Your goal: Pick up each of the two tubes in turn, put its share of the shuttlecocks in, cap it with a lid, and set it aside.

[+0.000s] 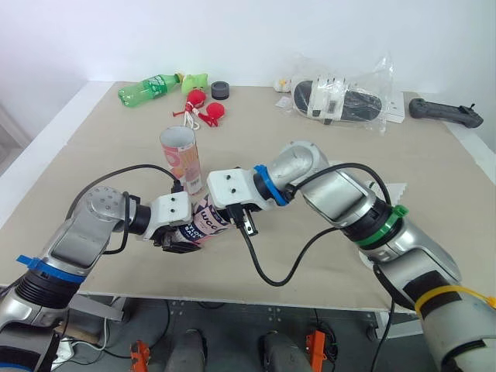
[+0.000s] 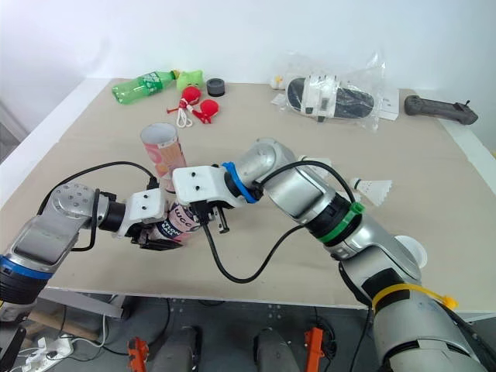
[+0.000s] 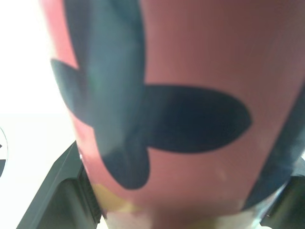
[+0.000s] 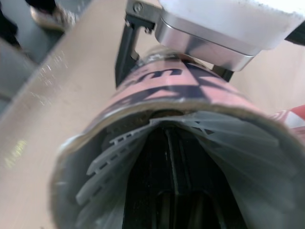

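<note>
A pink tube (image 1: 203, 221) with dark print lies tilted just above the table's front edge, and my left gripper (image 1: 180, 239) is shut around its lower end. In the left wrist view the tube's wall (image 3: 190, 71) sits between the black fingers (image 3: 57, 191). My right gripper (image 1: 222, 203) is at the tube's open mouth. Its wrist view looks into the mouth (image 4: 95, 129), where a white shuttlecock skirt (image 4: 119, 152) spreads against the inner wall. A second pink tube (image 1: 180, 157) stands upright just behind. Two loose shuttlecocks lie to the right, and a white lid (image 2: 412, 252) lies by the right forearm.
At the back of the table are a green bottle (image 1: 151, 88), red toys (image 1: 204, 109), a black round piece (image 1: 222, 90), a plastic bag of items (image 1: 341, 97) and a black controller (image 1: 446, 112). The held tube is close to the front edge (image 1: 232, 298).
</note>
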You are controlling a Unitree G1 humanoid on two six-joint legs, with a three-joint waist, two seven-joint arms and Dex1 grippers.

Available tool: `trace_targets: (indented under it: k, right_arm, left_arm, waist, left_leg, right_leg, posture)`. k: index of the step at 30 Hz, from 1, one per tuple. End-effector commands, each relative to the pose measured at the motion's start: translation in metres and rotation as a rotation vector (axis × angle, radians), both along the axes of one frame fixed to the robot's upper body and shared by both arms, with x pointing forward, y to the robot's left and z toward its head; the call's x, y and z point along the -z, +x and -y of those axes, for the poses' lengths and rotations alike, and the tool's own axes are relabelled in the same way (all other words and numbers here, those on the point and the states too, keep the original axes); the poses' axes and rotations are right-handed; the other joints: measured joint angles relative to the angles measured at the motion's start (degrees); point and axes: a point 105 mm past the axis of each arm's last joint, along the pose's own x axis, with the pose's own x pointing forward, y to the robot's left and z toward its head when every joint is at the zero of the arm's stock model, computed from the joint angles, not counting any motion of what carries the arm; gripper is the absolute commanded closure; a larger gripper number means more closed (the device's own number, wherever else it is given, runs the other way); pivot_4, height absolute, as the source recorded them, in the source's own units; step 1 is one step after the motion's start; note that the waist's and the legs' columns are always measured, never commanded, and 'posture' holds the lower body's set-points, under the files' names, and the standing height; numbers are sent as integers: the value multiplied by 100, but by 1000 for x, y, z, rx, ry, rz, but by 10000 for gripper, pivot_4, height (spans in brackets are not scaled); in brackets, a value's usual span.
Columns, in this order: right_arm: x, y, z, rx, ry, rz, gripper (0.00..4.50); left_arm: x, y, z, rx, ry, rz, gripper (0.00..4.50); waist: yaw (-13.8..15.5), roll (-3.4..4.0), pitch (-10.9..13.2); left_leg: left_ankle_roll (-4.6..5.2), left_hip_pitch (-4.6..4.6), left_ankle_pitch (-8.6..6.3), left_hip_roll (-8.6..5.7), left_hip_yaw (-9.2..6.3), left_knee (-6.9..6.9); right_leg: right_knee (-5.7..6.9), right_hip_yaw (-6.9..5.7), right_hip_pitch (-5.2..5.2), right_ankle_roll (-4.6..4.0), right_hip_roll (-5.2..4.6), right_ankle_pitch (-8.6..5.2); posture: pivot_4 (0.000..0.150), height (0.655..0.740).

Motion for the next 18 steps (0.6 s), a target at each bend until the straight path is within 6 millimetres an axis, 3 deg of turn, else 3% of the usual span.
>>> trace_targets:
  k: [1,13,18]
  right_arm:
    - [9,3,-8,-3,-62,28,44367]
    - [39,-2,-12,-29,-198,54,44367]
    - [30,-7,-18,-43,-150,38,44367]
  left_arm:
    - [17,-9,9,44,15,-57,13518]
    - [19,-9,13,43,1,-60,13518]
    - [20,-9,14,45,-2,-63,13518]
  waist:
    - [-13,3,-2]
    - [-88,77,-68]
    - [-126,93,-85]
  left_leg:
    - [0,5,0,1,1,0]
    - [8,26,6,4,2,-3]
    - [8,33,6,4,2,-3]
  right_leg:
    - [5,0,1,-3,1,0]
    - [19,3,5,-13,8,2]
    - [19,5,10,-13,9,2]
  posture:
    - [1500,7400]
    - [1500,7400]
    - [1500,7400]
